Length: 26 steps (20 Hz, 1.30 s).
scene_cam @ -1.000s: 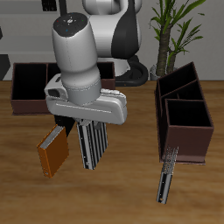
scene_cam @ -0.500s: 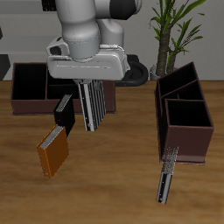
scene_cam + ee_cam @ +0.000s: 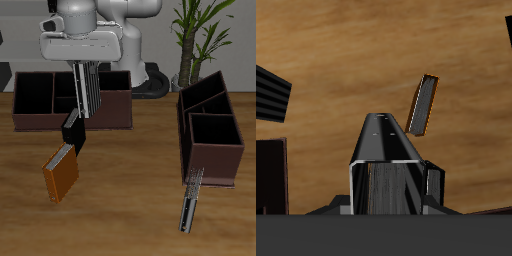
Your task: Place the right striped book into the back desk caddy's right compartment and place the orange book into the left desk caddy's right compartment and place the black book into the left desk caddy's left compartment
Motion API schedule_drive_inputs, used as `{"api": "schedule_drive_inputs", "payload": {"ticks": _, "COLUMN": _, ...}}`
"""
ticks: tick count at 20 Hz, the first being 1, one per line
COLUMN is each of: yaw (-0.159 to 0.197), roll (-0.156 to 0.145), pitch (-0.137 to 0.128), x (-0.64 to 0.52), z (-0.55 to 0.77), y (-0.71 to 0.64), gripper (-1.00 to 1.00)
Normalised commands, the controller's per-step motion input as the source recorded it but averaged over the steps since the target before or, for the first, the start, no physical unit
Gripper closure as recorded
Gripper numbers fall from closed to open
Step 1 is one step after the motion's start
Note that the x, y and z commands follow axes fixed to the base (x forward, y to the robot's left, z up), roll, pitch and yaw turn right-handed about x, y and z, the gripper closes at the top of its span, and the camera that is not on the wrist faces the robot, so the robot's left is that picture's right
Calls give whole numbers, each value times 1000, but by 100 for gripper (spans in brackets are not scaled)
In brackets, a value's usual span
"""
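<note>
My gripper [image 3: 83, 66] is shut on the right striped book [image 3: 85, 92], which hangs upright from it over the back desk caddy [image 3: 30, 118]. In the wrist view the book [image 3: 386, 165] fills the space between my fingers [image 3: 434, 185]. The black book [image 3: 73, 130] stands in front of that caddy. The orange book [image 3: 60, 173] lies nearer the table's front edge; it also shows in the wrist view [image 3: 423, 103]. The left desk caddy [image 3: 212, 150] stands apart from all of them.
A second striped book [image 3: 190, 200] lies near the front edge, in front of the left desk caddy. A potted plant [image 3: 192, 35] stands at the back. The robot's base [image 3: 125, 40] is behind the back caddy.
My gripper has carried the striped book up and back, from beside the orange book to over the back desk caddy. The black book is now uncovered. Other books have not moved.
</note>
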Motion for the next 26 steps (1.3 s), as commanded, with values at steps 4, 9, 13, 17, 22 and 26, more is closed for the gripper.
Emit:
{"api": "schedule_drive_inputs", "payload": {"ticks": 4, "yaw": 18, "roll": -17, "pitch": -60, "x": -718, "z": 157, "y": -83, "gripper": 100}}
{"api": "schedule_drive_inputs", "payload": {"ticks": 9, "yaw": 41, "roll": -9, "pitch": -75, "x": -879, "z": 110, "y": 119, "gripper": 100}}
{"api": "schedule_drive_inputs", "payload": {"ticks": 13, "yaw": -10, "roll": 43, "pitch": -47, "x": -817, "z": 185, "y": 27, "gripper": 100}}
{"api": "schedule_drive_inputs", "payload": {"ticks": 17, "yaw": 64, "roll": 57, "pitch": -46, "x": -795, "z": 292, "y": -78, "gripper": 100}}
{"api": "schedule_drive_inputs", "payload": {"ticks": 22, "yaw": 17, "roll": 5, "pitch": 15, "x": -474, "z": 54, "y": -68, "gripper": 100}}
{"api": "schedule_drive_inputs", "payload": {"ticks": 26, "yaw": 54, "roll": 9, "pitch": 27, "x": -453, "z": -32, "y": -186, "gripper": 100}}
